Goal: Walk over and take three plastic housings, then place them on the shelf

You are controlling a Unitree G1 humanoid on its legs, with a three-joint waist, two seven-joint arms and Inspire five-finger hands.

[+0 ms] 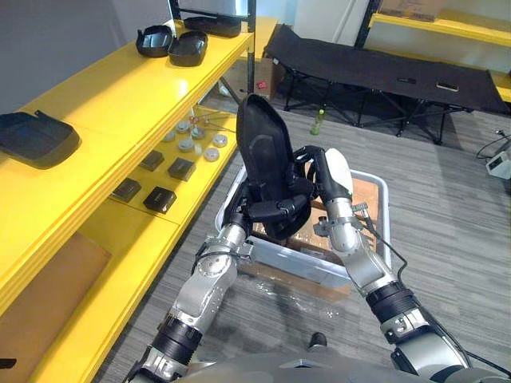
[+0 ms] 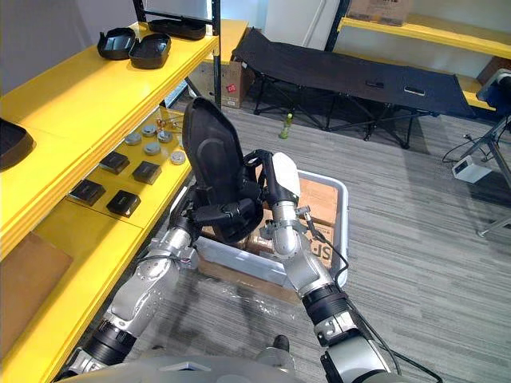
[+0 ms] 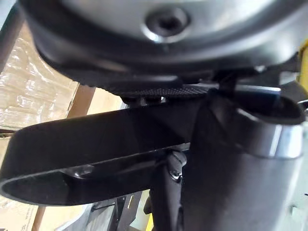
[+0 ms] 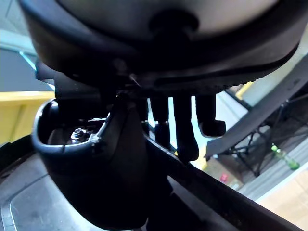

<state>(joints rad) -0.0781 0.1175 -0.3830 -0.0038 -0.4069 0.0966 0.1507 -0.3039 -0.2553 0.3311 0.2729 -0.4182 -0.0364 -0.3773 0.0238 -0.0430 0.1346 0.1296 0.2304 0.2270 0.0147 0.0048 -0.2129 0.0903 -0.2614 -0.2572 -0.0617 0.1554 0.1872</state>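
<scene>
Black housing (image 1: 262,152) is standing upright in the left eye view, held between both hands above a white bin (image 1: 299,267) that is sitting on the floor. Left hand (image 1: 275,209) is curling its fingers round the lower end. Right hand (image 1: 329,177), white cover on the thumb, is closed on the housing's edge from the opposite side. Brown cardboard (image 1: 363,195) is lying inside the bin. Yellow shelf (image 1: 104,104) is running along the robot's left. A lone housing (image 1: 36,140) is lying on the near part of its top board, and a pair of housings (image 1: 172,44) is sitting side by side, touching, farther along. Small black boxes (image 1: 160,183) and pale discs (image 1: 192,140) are resting on the lower board. A black folding cot (image 1: 383,68) is standing beyond, with a green bottle (image 1: 318,121) on the floor in front of it. Right eye view is showing the same two-handed grip, the black housing rising well above both hands. Left wrist view is showing the housing's dark rim crossing close under the palm; the fingers' hold is not readable from here. Right wrist view is showing the fingers (image 4: 185,127) reaching down over the housing's edge, their tips meeting it.
</scene>
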